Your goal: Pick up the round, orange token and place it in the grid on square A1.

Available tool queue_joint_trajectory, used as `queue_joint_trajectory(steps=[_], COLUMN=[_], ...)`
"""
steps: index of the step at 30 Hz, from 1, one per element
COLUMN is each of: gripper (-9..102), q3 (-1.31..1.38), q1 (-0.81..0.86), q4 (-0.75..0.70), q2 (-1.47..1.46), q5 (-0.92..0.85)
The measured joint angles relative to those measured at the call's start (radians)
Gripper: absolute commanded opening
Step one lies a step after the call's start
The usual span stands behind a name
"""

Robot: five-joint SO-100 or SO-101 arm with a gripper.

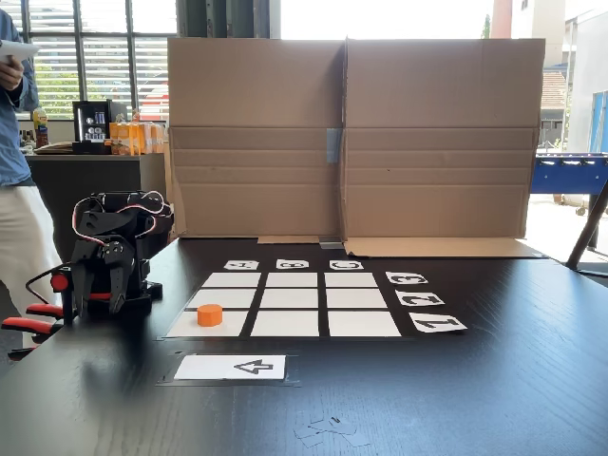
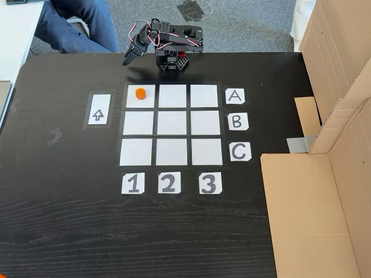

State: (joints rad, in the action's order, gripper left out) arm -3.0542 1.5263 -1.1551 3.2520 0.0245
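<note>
- Sitting on the corner square of the grid [image 2: 171,124], the token [image 2: 139,92] lies well apart from the gripper [image 2: 128,58], which hangs above the bare black table [image 2: 58,220] just past the grid's edge; nothing is held.
- The gripper's fingers are partly apart.
- In a fixed view from the table's side the token [image 1: 210,314] rests on the nearest left square, with the folded arm [image 1: 109,256] to its left and a little further back.
- The token is a short, bright orange cylinder with a flat top, upright, much narrower than the square under it.
- It stands toward the upper middle of square A1 [image 2: 141,96] in the view from above, where the row marked A [image 2: 235,96] meets the column marked 1 [image 2: 133,183].
- The grid is nine white squares split by black gaps; the other eight squares carry nothing.
- A white card with a black arrow [image 2: 98,109] lies beside the grid, just left of square A1 in the view from above.
- Cardboard walls [image 1: 351,142] stand at the table's far edge, and a person [image 1: 17,171] stands beyond the arm.
</note>
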Motion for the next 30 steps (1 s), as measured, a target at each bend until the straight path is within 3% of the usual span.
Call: queue_joint_trajectory(steps=[30], gripper=[19], q3=[-0.002], q1=[0.000], q4=[0.000], q2=[0.011], q5=[0.000])
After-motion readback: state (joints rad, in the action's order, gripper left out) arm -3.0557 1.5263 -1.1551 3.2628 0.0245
